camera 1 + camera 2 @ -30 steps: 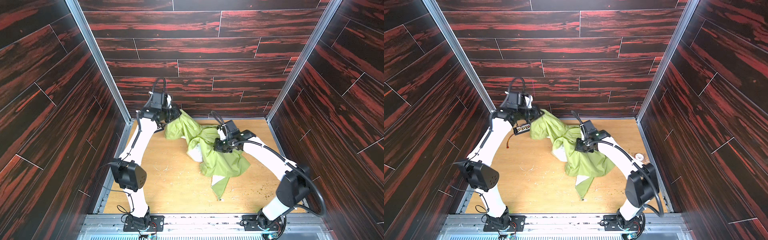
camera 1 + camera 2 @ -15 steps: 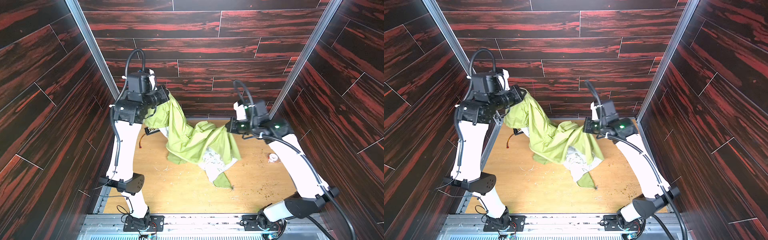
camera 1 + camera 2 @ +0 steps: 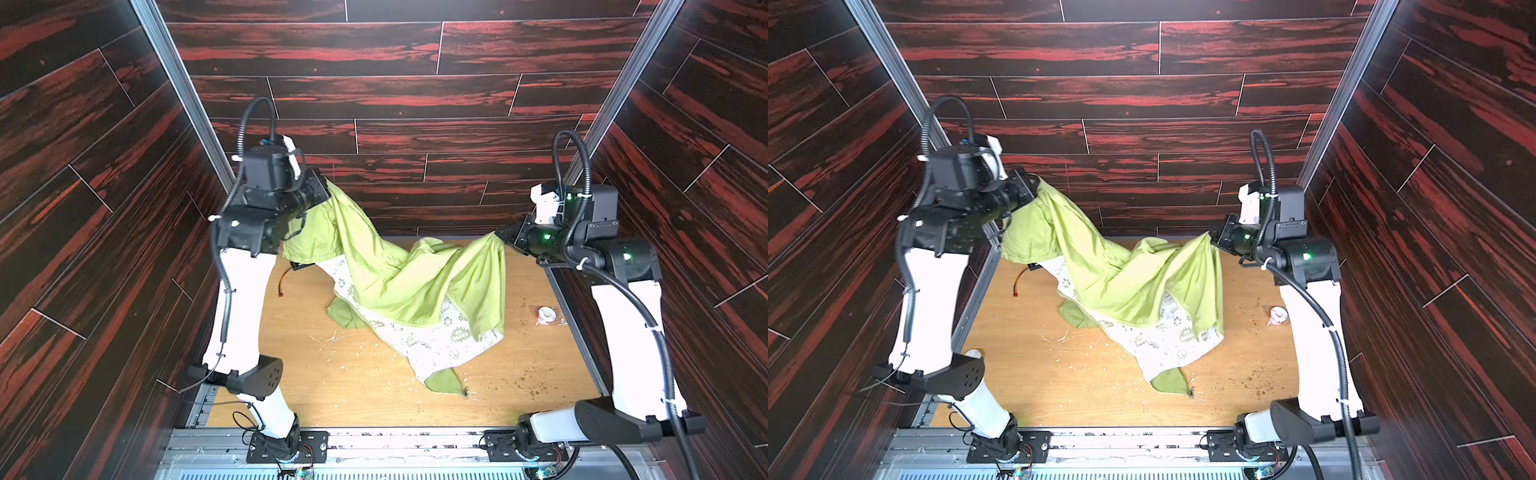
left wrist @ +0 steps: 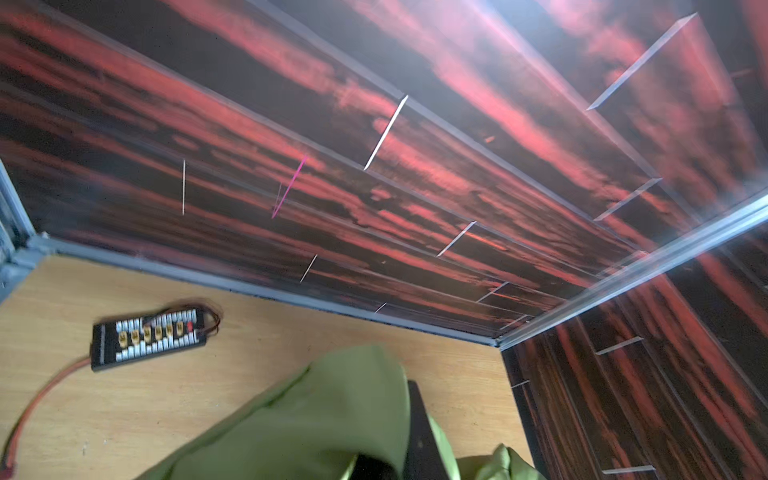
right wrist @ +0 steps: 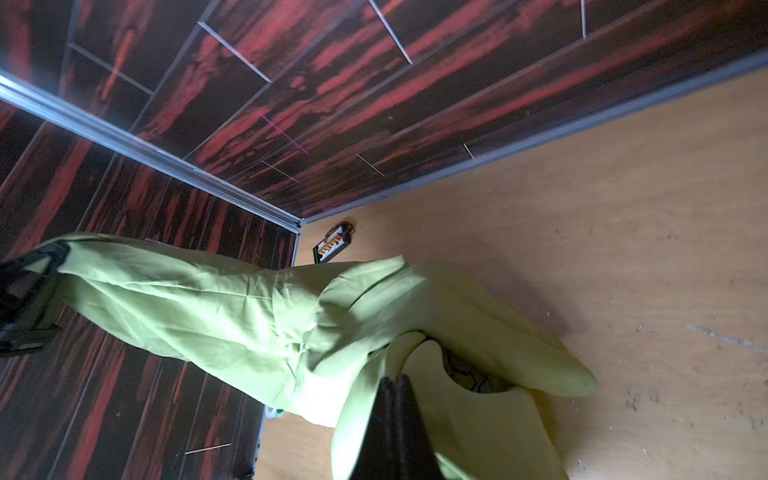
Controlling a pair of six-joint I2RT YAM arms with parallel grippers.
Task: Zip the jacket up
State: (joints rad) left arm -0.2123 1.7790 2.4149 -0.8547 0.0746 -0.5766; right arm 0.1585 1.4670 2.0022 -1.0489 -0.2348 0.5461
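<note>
**A:** Left gripper (image 3: 325, 188) is clamped on one edge of the jacket (image 3: 399, 274), up high near the back-left corner. Right gripper (image 3: 500, 237) is pinched tight on another edge, lower down on the right side. In the right wrist view its fingers (image 5: 411, 440) are pressed flat together with green cloth bunched round them.

**B:** So the jacket's just hanging between them?

**A:** Yep, it's slung like a hammock. The middle sags and the bottom trails on the table (image 3: 332, 386). The green side faces up, and the white printed lining (image 3: 436, 345) peeks out underneath toward the front.

**B:** Headcount?

**A:** Two arms (image 3: 245, 307), two grippers, one jacket. There's also one black board (image 4: 149, 338) with rows of connectors and one red wire (image 3: 284, 282) coming off it. It's at the back left, partly under the hanging cloth in both top views. One small white roll (image 3: 546, 313) sits near the right edge, well apart from the jacket.

**B:** And the setup?

**A:** The table is light wood, kinda scuffed. There are white scraps (image 3: 328, 336) near the middle and brownish crumbs (image 3: 536, 388) front right. Three walls (image 3: 395, 91) of dark panels streaked red, with two metal posts (image 3: 183, 95) at the back corners. A metal rail (image 3: 395, 444) runs along the front, and both arm bases sit on it.
</note>
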